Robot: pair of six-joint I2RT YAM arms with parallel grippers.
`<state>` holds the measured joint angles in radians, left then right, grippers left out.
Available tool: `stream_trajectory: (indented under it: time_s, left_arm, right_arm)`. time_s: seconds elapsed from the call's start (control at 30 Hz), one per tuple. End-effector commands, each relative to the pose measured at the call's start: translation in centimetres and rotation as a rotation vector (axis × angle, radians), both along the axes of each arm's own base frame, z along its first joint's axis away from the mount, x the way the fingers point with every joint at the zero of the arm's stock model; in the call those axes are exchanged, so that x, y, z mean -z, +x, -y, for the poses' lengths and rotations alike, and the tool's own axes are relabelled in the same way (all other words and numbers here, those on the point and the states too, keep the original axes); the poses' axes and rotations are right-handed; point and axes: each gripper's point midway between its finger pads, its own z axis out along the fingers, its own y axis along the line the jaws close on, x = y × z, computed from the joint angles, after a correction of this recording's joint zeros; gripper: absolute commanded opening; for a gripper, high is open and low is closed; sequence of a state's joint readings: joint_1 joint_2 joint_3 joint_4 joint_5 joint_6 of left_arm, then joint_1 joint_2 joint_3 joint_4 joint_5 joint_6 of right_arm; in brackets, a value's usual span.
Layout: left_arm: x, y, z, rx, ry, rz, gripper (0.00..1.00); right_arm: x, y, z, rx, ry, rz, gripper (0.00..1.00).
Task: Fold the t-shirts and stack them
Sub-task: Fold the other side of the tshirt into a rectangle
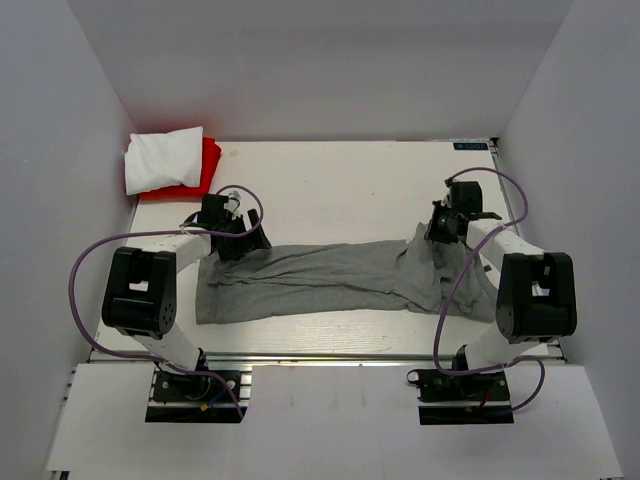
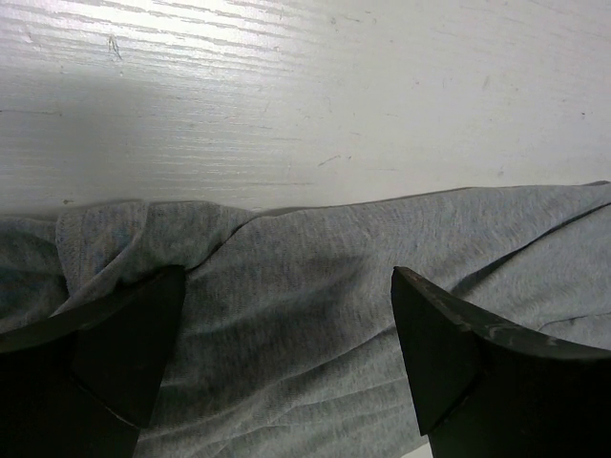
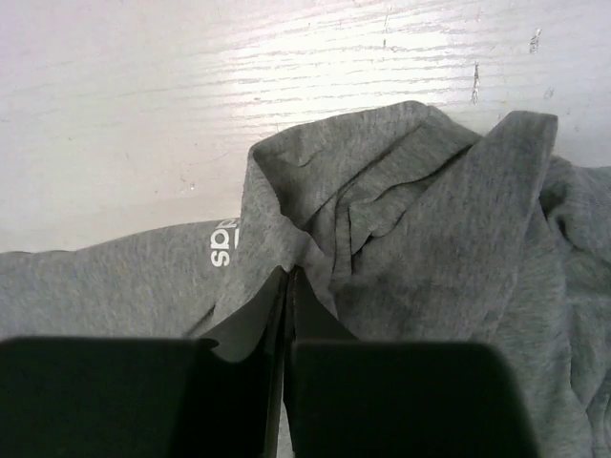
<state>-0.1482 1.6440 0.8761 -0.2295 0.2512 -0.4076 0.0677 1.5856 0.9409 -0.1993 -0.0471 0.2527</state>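
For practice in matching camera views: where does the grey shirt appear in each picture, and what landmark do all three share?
Top external: the grey shirt lies stretched across the middle.
Left wrist: it fills the lower half, beneath the open left pincer.
Right wrist: it fills the lower and right part, pinched by the shut right pincer.
Shared landmark: the white table beyond the shirt's far edge.

Mid-frame, top view: spread t-shirt (image 1: 320,280) lies left-to-right across table (image 1: 340,190), nr its lower edge. Upper left of frame, in table's back corner: top t-shirt (image 1: 163,158) on bottom t-shirt (image 1: 208,165), well apart from spread t-shirt. L gripper (image 1: 240,240) over its upper-left end, R gripper (image 1: 440,225) on its upper-right end.
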Motion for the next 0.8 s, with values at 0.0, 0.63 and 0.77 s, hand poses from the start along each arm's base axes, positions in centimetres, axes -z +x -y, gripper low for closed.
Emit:
stream_trajectory:
  time_s: [0.0, 0.63, 0.77]
  left_arm:
    - [3.9, -3.4, -0.9, 0.002, 0.061, -0.143, 1.0]
    - [4.6, -3.8, -0.5, 0.017, 0.037, -0.156, 1.0]
    - [4.7, -4.1, -0.5, 0.018, 0.038, -0.165, 1.0]
  right_arm:
    - [-3.8, 1.8, 0.2, 0.008, -0.002, 0.125, 0.0]
    - [-11.9, -5.4, 3.8, 0.216, -0.052, 0.38, 0.0]
    - [-7.4, -8.6, 5.4, 0.295, -0.102, 0.295, 0.0]
